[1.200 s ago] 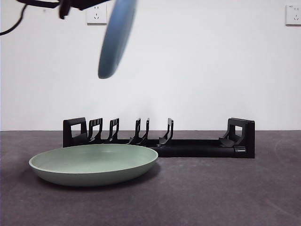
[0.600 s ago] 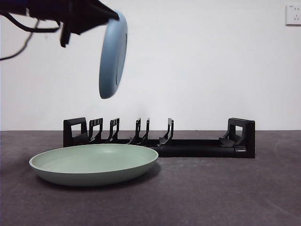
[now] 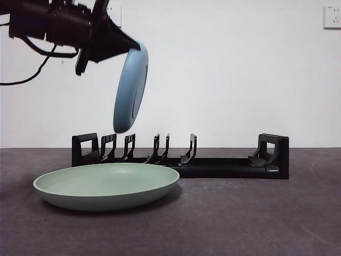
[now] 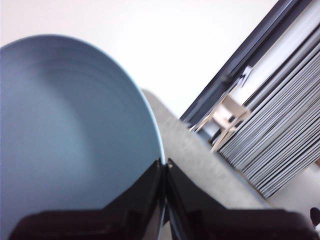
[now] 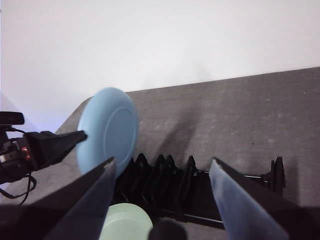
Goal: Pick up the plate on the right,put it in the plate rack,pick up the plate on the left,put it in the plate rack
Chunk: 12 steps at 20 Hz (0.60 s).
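Note:
A pale blue plate (image 3: pixel 130 90) hangs on edge, nearly upright, above the left half of the plate rack (image 3: pixel 213 166). My left gripper (image 3: pixel 136 48) is shut on its upper rim, and in the left wrist view the left gripper (image 4: pixel 165 162) pinches the blue plate (image 4: pixel 65 130) at its edge. A green plate (image 3: pixel 106 185) lies flat on the table in front of the rack's left end. My right gripper (image 5: pixel 163 161) is open and empty, high above the plate rack (image 5: pixel 170 180), and it looks down on the blue plate (image 5: pixel 107 130) and the green plate (image 5: pixel 127 222).
The rack's upright prongs (image 3: pixel 160 148) stand below the hanging plate, with a boxy block (image 3: pixel 274 149) at the right end. Wall sockets (image 3: pixel 332 16) sit on the white wall behind. A cable (image 3: pixel 32 74) trails from the left arm.
The left arm has come down into view with the blue plate. The plate now hangs lower and more upright, close above the rack's left prongs.

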Tool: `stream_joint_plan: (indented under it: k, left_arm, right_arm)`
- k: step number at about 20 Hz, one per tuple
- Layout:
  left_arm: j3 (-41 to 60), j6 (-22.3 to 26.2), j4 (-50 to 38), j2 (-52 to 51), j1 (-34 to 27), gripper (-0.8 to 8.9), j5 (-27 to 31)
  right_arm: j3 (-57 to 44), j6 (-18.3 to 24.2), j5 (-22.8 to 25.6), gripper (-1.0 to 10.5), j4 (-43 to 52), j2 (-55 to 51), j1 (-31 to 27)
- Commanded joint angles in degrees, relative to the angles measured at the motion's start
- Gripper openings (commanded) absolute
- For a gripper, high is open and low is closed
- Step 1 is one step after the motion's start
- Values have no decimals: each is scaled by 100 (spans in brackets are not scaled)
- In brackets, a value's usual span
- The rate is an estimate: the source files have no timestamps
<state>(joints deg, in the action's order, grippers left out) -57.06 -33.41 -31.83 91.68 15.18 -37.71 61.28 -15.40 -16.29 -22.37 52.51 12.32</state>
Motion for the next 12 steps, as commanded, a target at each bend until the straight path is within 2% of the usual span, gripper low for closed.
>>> stream_joint_plan:
  k: [1,12]
  left_arm:
    - [-7,387,219,85,-31,-9,-2]
    - [-7,1163,1379,96,31,0,188]
  right_arm:
    - [13,46,22,315,28,0,9]
    - [13,48,22,314,28,9,9]
